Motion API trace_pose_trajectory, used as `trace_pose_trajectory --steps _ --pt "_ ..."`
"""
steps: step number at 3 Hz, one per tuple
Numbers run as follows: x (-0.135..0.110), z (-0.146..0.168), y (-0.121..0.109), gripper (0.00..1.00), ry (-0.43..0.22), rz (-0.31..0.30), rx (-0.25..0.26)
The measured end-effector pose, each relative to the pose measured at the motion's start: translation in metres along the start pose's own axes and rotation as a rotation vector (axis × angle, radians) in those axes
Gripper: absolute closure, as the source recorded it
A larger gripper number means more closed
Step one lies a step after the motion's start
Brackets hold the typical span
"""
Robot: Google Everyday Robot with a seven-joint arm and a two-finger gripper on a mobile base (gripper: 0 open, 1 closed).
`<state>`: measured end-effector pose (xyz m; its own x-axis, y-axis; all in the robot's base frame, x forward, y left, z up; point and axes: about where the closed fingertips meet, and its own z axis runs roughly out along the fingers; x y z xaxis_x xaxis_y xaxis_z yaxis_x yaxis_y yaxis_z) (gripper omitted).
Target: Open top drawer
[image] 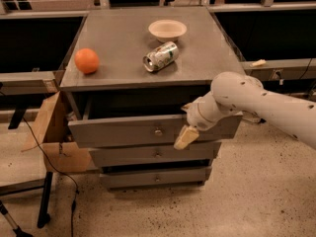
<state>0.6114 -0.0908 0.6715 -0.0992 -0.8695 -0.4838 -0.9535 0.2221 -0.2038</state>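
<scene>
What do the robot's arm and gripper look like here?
The arm is a smooth white tube with rounded joints and small dark dots on its shell; no cables show. The gripper, at the front of the wide grey top drawer, is pale cream-tan and blocky.

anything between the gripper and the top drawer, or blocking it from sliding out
Nothing visible. The gripper is right at the top drawer's front panel, just right of its knob; nothing stands in front of the panel. The cardboard box sits off to the left.

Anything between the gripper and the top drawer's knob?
Camera view: only bare front panel between the gripper, at the front of the top drawer, and its brass knob.
</scene>
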Motion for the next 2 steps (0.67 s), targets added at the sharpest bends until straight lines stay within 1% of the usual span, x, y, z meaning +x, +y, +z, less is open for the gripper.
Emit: trace_pose_trajectory --steps 1,2 --pt "0.004 0.0004 0.016 0.0 -0.004 -0.08 -0.03" --pt "0.0086 0.0016 0.0233 0.06 0.006 -0.109 -0.048"
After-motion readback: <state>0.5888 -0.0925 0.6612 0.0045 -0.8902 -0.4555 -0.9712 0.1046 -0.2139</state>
